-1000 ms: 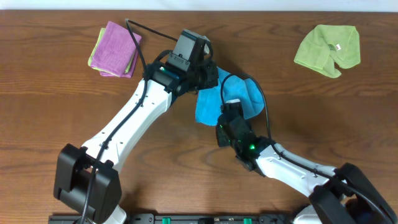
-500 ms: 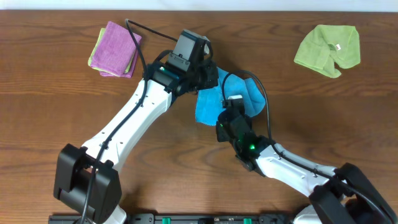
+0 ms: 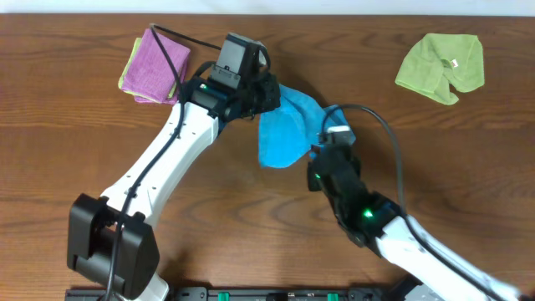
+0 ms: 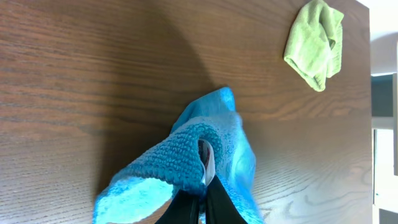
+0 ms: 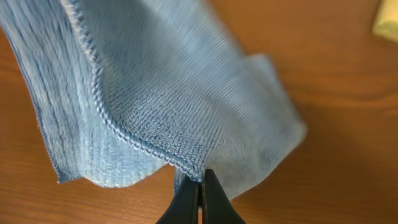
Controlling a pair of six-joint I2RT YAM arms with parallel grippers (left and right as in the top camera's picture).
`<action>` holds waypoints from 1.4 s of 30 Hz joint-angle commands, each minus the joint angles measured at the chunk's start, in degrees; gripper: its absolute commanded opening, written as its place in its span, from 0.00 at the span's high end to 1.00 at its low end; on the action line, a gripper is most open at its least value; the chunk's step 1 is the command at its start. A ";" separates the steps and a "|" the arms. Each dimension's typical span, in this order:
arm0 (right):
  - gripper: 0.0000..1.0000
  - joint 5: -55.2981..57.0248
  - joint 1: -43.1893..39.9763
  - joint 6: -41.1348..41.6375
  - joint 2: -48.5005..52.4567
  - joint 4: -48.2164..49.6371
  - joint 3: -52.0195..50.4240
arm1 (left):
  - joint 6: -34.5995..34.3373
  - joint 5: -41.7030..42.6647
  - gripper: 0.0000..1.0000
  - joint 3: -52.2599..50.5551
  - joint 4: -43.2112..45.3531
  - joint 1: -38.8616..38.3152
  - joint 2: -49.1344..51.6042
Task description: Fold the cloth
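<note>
The sky-blue cloth [image 3: 288,127] hangs lifted above the middle of the table, held at two edges. My left gripper [image 3: 269,94] is shut on its upper left edge; in the left wrist view the cloth [image 4: 186,155] bunches round the closed fingers [image 4: 203,202], with the white tag [image 4: 206,157] just above them. My right gripper [image 3: 328,140] is shut on its right edge; in the right wrist view the stitched hem [image 5: 143,140] runs down into the closed fingertips [image 5: 200,190].
A lime-green cloth [image 3: 440,67] lies crumpled at the back right, and also shows in the left wrist view [image 4: 314,42]. A purple folded cloth [image 3: 155,65] on a green one lies at the back left. Black cables trail from both arms.
Both grippers have moved with the cloth: the left one slightly to the left, the right one up and to the right. The cloth has been drawn out wider between them.
</note>
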 commanded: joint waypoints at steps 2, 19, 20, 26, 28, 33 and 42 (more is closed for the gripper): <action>0.99 4.90 0.31 -4.11 -7.72 -2.14 0.22 | 0.50 0.44 0.94 1.05 -0.28 0.07 -3.10; 0.99 2.56 0.44 -5.25 -15.43 -34.14 19.65 | 6.03 2.56 0.94 1.05 -15.26 1.05 -11.52; 0.99 2.27 0.44 -5.25 -15.41 -35.98 21.14 | 6.03 2.95 0.94 1.05 -15.98 1.05 -12.09; 0.98 -0.79 0.44 -5.25 -15.43 -46.93 30.25 | 5.79 4.76 0.94 1.05 -19.67 1.05 -15.61; 0.99 -2.21 0.44 -5.25 -15.43 -49.64 32.74 | 5.51 5.55 0.94 1.05 -20.33 1.03 -16.55; 0.99 -5.31 0.42 -5.25 -15.26 -50.86 35.04 | 3.45 9.14 0.94 1.05 -20.61 1.01 -17.66; 0.99 -3.37 0.26 -7.13 -8.59 -46.34 35.04 | 1.01 6.64 0.94 1.05 -20.70 1.03 -17.64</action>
